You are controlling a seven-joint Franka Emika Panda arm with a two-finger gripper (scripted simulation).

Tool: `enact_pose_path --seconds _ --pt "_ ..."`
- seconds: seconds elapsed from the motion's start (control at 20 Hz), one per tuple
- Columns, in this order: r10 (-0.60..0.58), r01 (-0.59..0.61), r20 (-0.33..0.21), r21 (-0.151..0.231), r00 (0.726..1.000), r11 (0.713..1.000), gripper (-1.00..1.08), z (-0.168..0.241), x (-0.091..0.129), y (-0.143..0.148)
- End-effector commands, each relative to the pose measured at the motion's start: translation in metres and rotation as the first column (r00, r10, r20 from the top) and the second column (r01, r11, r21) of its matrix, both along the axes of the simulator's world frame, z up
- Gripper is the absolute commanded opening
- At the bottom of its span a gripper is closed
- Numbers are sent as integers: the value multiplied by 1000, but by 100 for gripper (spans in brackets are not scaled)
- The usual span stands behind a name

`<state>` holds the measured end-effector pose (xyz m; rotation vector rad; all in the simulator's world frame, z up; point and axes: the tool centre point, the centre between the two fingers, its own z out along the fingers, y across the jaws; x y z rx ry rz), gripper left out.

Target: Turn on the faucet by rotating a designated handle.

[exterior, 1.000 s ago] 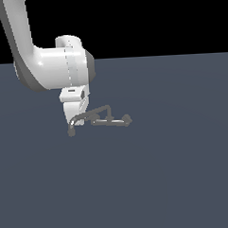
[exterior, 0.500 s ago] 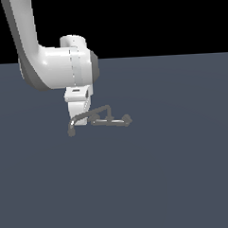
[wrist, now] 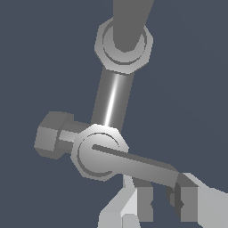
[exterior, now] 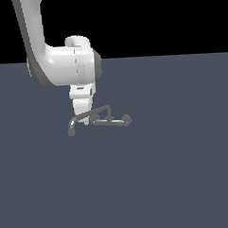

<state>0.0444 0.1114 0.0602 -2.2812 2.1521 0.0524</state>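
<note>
The faucet (exterior: 108,117) is a small dull-grey tap on the floor, with a curved spout (exterior: 71,129) reaching to the exterior view's left and a knob-ended bar (exterior: 127,120) to the right. My gripper (exterior: 83,115) hangs straight down just behind the spout, close to the upright. In the wrist view the faucet's hub (wrist: 99,152) carries a knob (wrist: 50,134) and a handle bar (wrist: 142,167). The bar's far end lies right at my gripper (wrist: 162,202). My fingers (wrist: 190,201) stand a narrow gap apart, and nothing shows between them.
The white arm (exterior: 61,66) rises above the faucet toward the exterior view's upper left. A flat dark grey floor (exterior: 176,179) spreads all around, with black background above it.
The arm and gripper have shifted a little to the exterior view's right, closer to the faucet's upright. The faucet looks unchanged.
</note>
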Motion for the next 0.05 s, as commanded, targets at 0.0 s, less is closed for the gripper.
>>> enact_pose_path --seconds 0.0 --pt "-81 81 21 -27 997 996 -100 1 19 -63"
